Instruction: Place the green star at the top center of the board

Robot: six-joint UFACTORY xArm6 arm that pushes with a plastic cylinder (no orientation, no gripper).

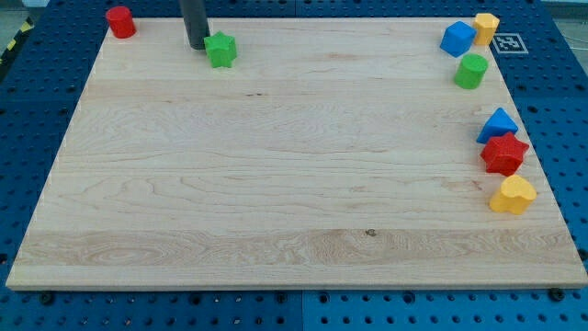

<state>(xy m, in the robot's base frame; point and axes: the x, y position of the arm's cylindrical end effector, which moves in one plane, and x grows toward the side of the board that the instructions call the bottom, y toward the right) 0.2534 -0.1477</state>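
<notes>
The green star (220,50) lies on the wooden board (294,184) near its top edge, left of the centre. My tip (197,46) stands just left of the star, touching or almost touching its left side. The dark rod rises from there out of the view's top.
A red cylinder (120,21) sits at the top left corner. At the top right are a blue block (457,39), a yellow block (486,28) and a green cylinder (470,71). On the right edge lie a blue triangle (498,124), a red star (504,154) and a yellow heart (513,195).
</notes>
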